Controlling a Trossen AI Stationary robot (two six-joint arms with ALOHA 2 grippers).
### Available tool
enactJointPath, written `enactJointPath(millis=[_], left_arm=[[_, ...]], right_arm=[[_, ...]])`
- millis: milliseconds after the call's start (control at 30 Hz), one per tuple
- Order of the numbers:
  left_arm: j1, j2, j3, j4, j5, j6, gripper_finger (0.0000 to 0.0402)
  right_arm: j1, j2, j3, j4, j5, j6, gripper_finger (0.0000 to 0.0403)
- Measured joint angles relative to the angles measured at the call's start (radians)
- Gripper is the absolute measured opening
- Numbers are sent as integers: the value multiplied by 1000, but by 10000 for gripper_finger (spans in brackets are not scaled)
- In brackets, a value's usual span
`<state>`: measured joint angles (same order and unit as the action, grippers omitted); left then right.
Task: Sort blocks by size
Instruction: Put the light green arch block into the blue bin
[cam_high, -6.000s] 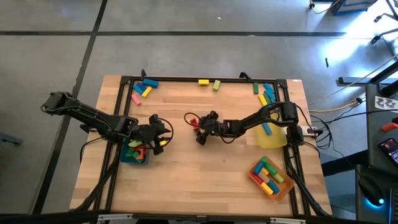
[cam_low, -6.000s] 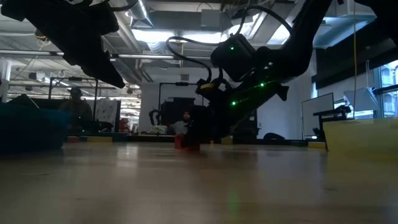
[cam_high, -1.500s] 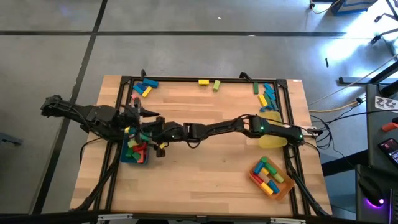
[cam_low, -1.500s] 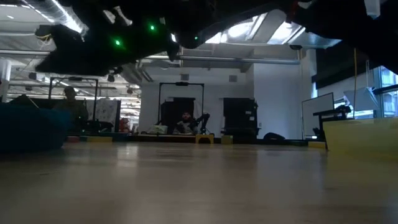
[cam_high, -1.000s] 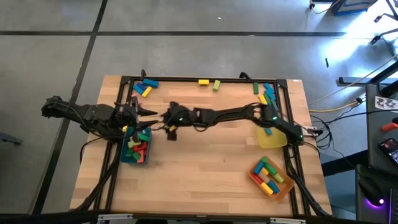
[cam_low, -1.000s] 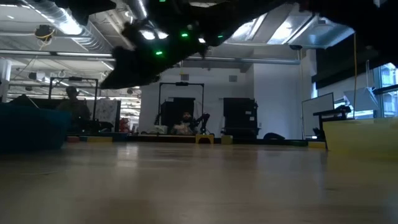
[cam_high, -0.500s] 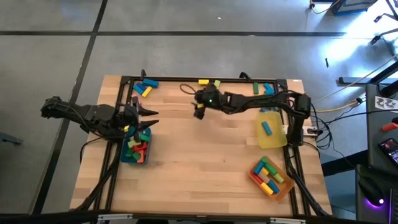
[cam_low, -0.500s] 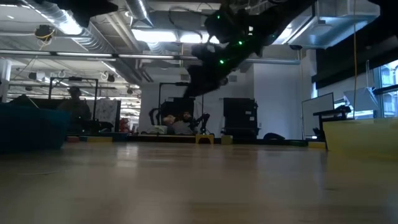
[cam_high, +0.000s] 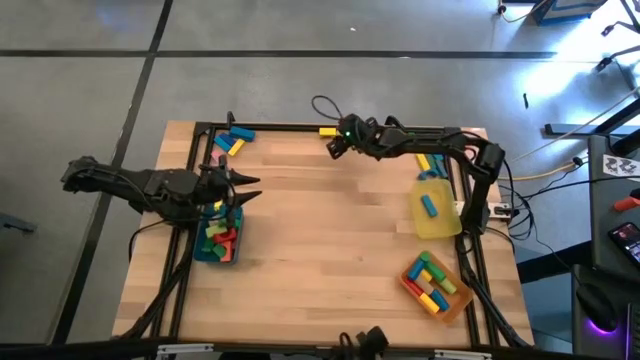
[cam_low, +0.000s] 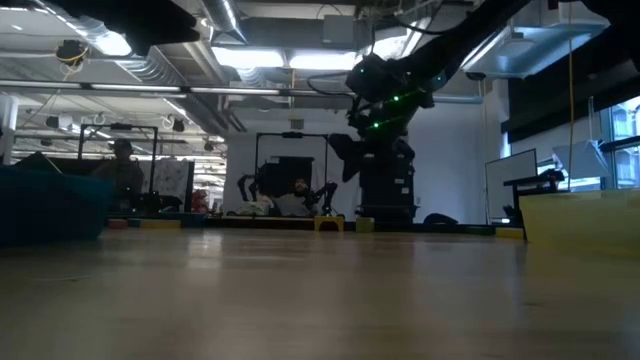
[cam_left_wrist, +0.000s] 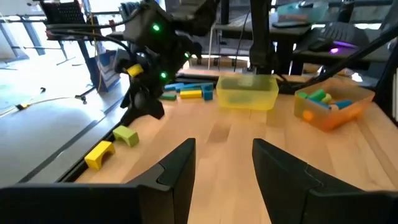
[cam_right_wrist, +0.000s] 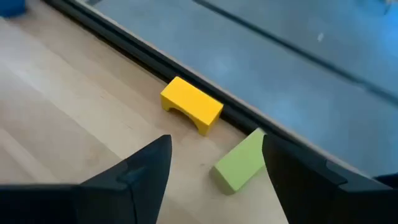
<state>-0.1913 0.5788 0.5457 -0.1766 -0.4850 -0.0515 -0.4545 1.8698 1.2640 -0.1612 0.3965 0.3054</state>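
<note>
My right gripper hangs open above the table's far edge. Just beyond its fingertips a yellow arch block and a green block lie flat on the wood against the black rail, and nothing is between the fingers. My left gripper hovers open and empty at the table's left, over the far end of the teal tray, which holds several blocks. More blocks lie in the far left corner and the far right corner.
A yellow tray holding one blue block sits at the right. An orange tray with several blocks sits at the near right. A black rail runs along the far edge. Bare wood spans the table's middle.
My right gripper has swung from beside the teal tray toward the table's far edge and to the right, rolling as it went, and now points down at the yellow and green blocks. A red block is gone from the table's middle.
</note>
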Motion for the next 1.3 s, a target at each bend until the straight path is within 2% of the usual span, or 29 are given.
enactJointPath(millis=[100, 467, 600, 867, 1300], left_arm=[[0, 22, 0, -1, 0, -1, 143], [0, 38, -1, 1, 1, -1, 143], [0, 38, -1, 0, 1, -1, 143], [0, 38, -1, 0, 1, 3, 143], [0, 38, -1, 1, 1, 3, 143]], right_arm=[[-22, 0, 0, 1, -50, 3, 254], [-119, 58, 1, 7, -53, 69, 254], [-145, 103, 1, 36, -92, 95, 254], [-141, 170, 2, 87, -95, 110, 254], [-148, 179, 0, 48, -130, 136, 254]])
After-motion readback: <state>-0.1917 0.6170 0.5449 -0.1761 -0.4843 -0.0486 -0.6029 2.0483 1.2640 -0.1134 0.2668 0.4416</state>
